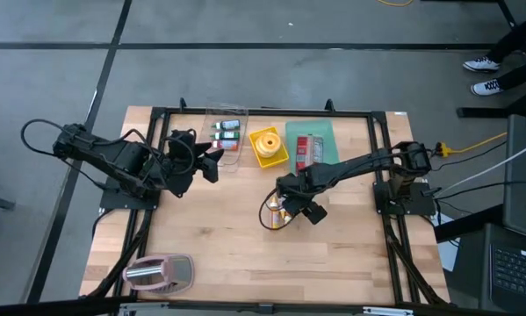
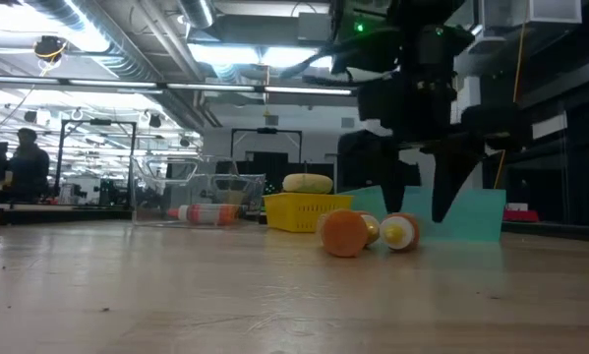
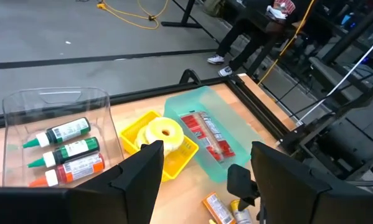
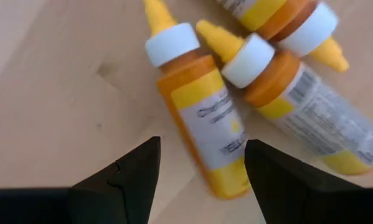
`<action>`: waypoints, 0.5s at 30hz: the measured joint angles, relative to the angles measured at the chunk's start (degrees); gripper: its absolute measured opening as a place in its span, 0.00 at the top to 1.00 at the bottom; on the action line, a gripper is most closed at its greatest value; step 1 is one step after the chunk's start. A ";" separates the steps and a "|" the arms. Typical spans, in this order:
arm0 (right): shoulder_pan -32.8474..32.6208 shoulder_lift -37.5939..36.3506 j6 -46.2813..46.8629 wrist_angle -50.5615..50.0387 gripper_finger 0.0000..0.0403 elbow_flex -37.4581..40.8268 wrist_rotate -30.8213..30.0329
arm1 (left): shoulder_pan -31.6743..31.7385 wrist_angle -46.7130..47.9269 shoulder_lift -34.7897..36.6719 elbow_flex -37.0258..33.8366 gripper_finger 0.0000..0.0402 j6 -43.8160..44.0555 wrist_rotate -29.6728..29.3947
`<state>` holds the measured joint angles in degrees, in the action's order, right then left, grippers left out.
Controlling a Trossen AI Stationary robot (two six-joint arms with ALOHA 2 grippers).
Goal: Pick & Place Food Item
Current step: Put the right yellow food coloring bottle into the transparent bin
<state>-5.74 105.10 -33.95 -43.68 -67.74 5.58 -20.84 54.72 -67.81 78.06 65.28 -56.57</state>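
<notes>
Three orange-yellow squeeze bottles with white collars lie on their sides on the wooden table (image 1: 201, 246), close together. The nearest bottle (image 4: 202, 106) lies next to a second (image 4: 292, 93) and a third (image 4: 286, 15). They show in the high view and in the low view as a cluster. My right gripper (image 4: 198, 171) (image 1: 289, 209) hangs over them, pointing down, open, its fingers on either side of the nearest bottle's base end without visible touch. My left gripper (image 3: 205, 180) (image 1: 212, 162) hovers open, high at the left.
A clear bin (image 3: 55, 124) holding green and red bottles stands at the back. Beside it are a yellow basket (image 1: 269, 147) with a yellow ring-shaped item and a green tray (image 1: 320, 136) with a red packet. A pink appliance (image 1: 160, 272) sits at the near left.
</notes>
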 joint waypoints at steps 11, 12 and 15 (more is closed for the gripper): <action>0.17 0.02 -1.10 5.98 0.43 5.35 1.91 | 0.74 0.33 0.00 0.00 0.42 1.49 -0.29; 0.17 0.02 -0.77 6.88 0.43 5.57 2.14 | 0.79 0.48 0.00 0.00 0.42 1.54 -0.30; 0.17 0.02 1.57 9.06 0.45 5.70 2.14 | 0.77 1.07 0.00 0.00 0.42 1.70 -0.33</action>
<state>-5.56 105.12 -32.39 -34.62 -62.04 7.72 -20.07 55.79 -67.81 78.06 66.97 -56.90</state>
